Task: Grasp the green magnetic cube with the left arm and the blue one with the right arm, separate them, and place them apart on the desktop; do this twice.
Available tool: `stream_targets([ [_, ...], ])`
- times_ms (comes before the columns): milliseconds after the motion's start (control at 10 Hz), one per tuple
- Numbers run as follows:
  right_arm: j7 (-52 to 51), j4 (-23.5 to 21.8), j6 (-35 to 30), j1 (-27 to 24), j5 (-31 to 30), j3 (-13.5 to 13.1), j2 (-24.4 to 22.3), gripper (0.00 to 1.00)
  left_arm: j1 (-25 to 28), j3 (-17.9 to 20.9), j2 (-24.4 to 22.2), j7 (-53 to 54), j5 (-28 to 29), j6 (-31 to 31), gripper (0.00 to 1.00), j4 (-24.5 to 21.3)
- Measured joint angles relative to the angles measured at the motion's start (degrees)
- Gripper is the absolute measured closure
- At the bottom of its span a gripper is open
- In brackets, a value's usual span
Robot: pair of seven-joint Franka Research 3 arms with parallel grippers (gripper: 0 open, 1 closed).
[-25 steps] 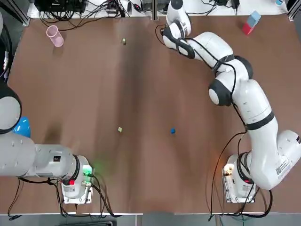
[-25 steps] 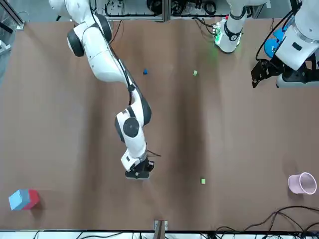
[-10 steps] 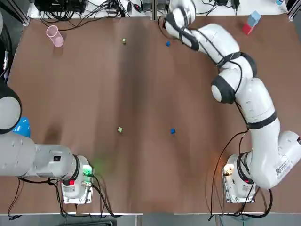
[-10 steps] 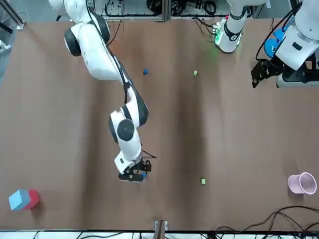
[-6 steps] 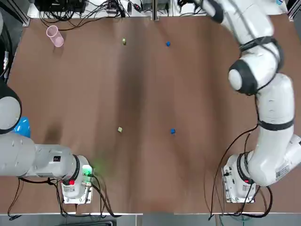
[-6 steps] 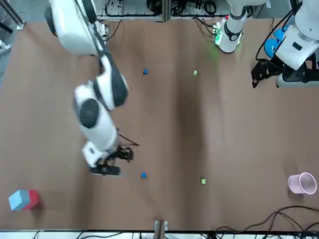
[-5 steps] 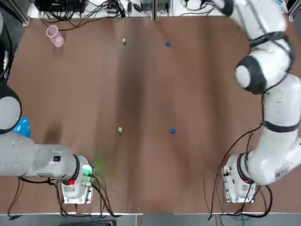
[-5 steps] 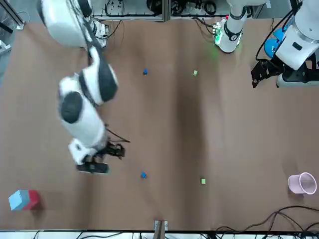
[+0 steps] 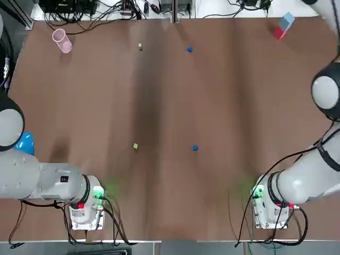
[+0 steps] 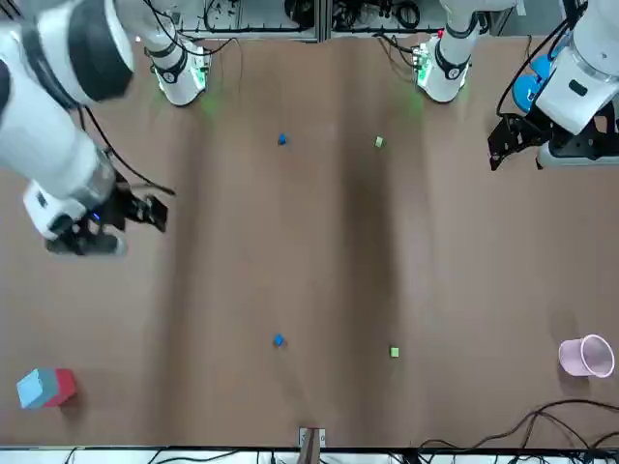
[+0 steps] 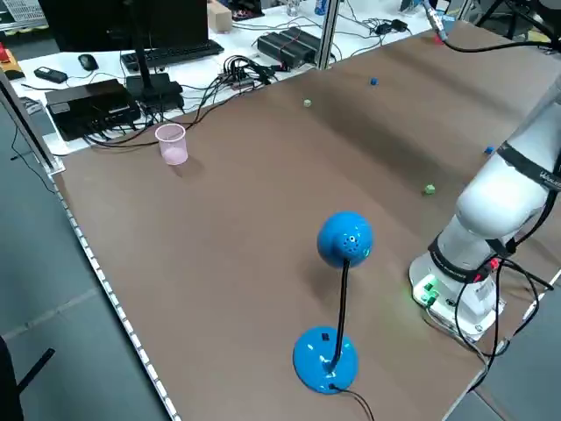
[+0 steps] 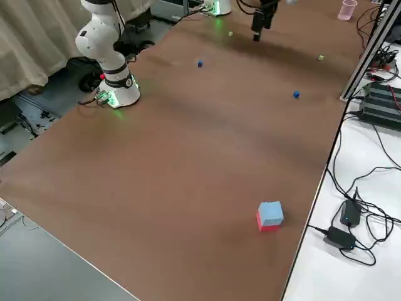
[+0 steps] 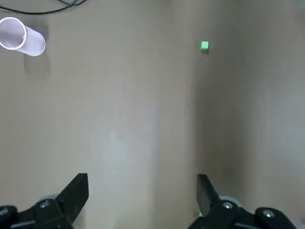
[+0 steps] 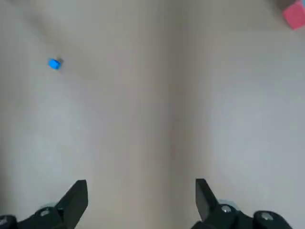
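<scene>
Two green cubes [image 9: 139,47] [image 9: 135,146], two blue cubes [image 9: 189,49] [image 9: 195,148] (well apart).

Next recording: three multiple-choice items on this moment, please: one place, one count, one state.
1. Where on the table is the pink cup?
A. far corner, robot's left
B. far corner, robot's right
C. middle

2. How many small cubes lie on it?
A. two
B. four
C. six

3. The left gripper and right gripper are:
A. both open, empty
B. both shut on cubes
C. left alone holding a cube

1 A: top view shows it near the far edge, on the left.
2 B: two green, two blue, all apart.
3 A: each wrist view shows spread jaws with nothing between.
</scene>
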Motion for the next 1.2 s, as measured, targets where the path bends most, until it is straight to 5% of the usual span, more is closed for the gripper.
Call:
stream_targets([
  [400, -7.65, -11.39, -0.5, -6.16, -0.01, 0.4, -10.36, 0.01, 0.01, 0.01, 0.0, 0.0, 0.0, 0.0, 0.0, 0.03],
  [1200, -10.81, -19.19, 2.73, -9.02, -0.01, 1.4, -15.44, 0.02, 0.42, 0.43, 0.01, -0.32, -0.04, 0.0, 0.0, 0.03],
])
